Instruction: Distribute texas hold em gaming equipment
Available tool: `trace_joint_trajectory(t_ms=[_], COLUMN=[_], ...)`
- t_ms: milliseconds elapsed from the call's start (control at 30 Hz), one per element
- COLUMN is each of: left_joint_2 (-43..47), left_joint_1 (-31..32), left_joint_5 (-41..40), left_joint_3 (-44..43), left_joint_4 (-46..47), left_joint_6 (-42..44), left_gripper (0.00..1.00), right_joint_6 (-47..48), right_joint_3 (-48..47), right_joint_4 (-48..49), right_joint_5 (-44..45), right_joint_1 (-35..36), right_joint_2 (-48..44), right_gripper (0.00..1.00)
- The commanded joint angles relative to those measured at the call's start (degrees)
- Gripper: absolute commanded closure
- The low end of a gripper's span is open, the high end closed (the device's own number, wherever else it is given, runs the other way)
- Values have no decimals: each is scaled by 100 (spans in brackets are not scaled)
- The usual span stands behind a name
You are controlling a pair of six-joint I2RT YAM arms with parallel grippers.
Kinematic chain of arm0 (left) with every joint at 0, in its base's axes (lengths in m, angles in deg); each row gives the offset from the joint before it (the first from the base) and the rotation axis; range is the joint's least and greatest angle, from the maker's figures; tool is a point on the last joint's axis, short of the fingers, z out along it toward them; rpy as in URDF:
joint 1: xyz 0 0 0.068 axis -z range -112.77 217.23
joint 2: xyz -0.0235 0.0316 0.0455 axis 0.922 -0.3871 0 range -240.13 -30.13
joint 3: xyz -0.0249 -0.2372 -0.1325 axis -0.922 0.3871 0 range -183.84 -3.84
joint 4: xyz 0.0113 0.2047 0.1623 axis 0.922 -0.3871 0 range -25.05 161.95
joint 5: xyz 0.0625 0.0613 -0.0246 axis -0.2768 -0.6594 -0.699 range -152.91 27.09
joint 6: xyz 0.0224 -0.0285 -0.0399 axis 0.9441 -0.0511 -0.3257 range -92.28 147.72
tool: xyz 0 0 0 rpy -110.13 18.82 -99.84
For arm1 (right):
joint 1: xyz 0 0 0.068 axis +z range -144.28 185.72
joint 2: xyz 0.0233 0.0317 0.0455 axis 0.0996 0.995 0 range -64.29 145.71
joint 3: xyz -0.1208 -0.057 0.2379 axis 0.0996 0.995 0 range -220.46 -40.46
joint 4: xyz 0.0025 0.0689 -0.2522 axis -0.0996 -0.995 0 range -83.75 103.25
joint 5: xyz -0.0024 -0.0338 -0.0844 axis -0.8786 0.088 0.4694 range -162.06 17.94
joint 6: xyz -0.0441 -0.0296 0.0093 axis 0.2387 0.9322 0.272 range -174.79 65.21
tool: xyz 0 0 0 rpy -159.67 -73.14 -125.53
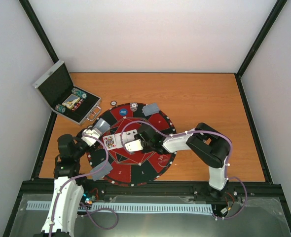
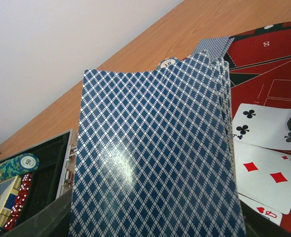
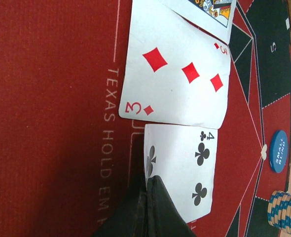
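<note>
- The left gripper [image 1: 90, 135], part-open, clamps the deck [image 2: 155, 158] filling its wrist view; the fanned top cards could slide off.
- The right gripper [image 3: 148, 190], fully closed, pinches the edge of the four of clubs [image 3: 185, 163] at lower centre; dragging across the mat [image 3: 52, 123] could push it into the three of diamonds [image 3: 177, 84].

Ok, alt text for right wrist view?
The shut right gripper is at the edge of a face-up four of clubs on the red mat. A three of diamonds lies above it; a blue button and chip stack sit at right.
</note>
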Motion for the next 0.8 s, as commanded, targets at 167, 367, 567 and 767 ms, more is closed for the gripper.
trace_joint_trajectory(t_ms=[167,367,567,767], left_joint_2=[60,70,66,50], left_joint_1=[-46,-41,-46,-42], left_joint_5=[89,87,97,91], left_joint_3=[-71,-80,-86,-101], left_joint_4=[263,260,257,242], left_joint_6=[-79,-75,-75,-81], left_gripper=[44,44,44,44], right_joint_6=[102,78,-141,-999], right_joint_3=[-15,-24,106,577], right_joint_4=[-324,-522,-570,679], right_joint_5=[-84,-82,-91,-285], right_joint_1=[60,198,232,125], right_joint_2=[32,-110,-619,-1835], right_gripper=[88,71,44,0])
